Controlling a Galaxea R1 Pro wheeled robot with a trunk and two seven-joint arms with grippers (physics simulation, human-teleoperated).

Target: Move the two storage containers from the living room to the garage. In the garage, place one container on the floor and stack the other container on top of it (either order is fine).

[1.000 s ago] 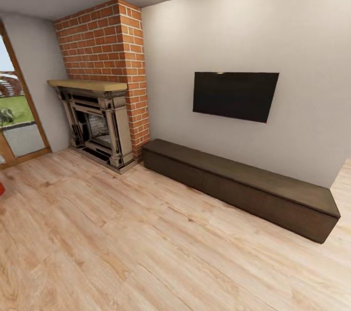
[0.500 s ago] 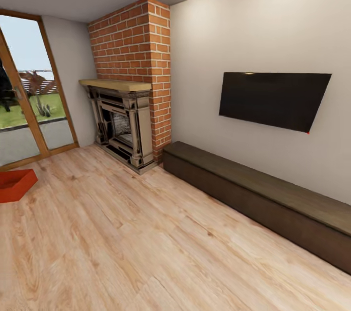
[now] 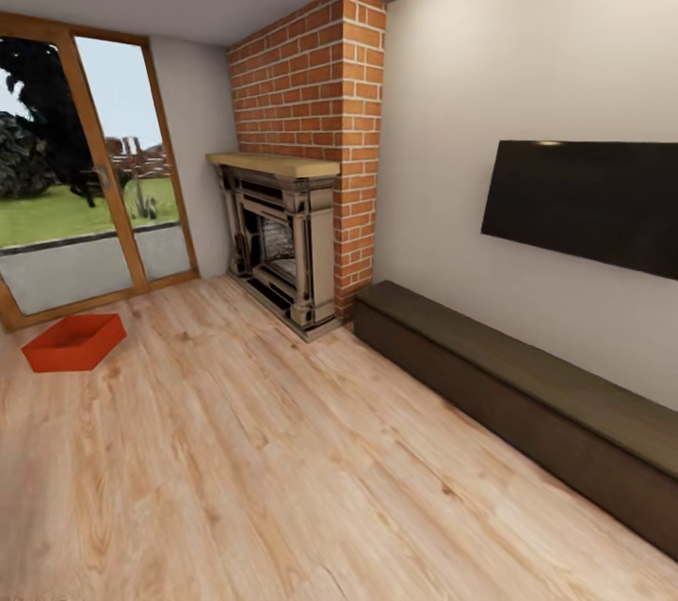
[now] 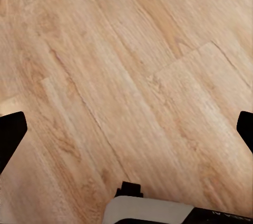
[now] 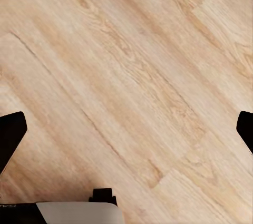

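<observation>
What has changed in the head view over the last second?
The camera has swung toward the robot's left: the fireplace, TV and low cabinet slid right in the picture, and more of the glass door came into sight. One storage container, a sliver at the edge before, now shows whole on the wood floor. Nothing in the room itself moved.

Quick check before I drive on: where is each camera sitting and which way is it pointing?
Head view: on the robot's head, facing the brick fireplace, TV and one storage container; no arm visible.
Left wrist view: above the wood floor, facing down; left gripper open.
Right wrist view: same, right gripper open.
Shared: all show the plank floor.
</observation>
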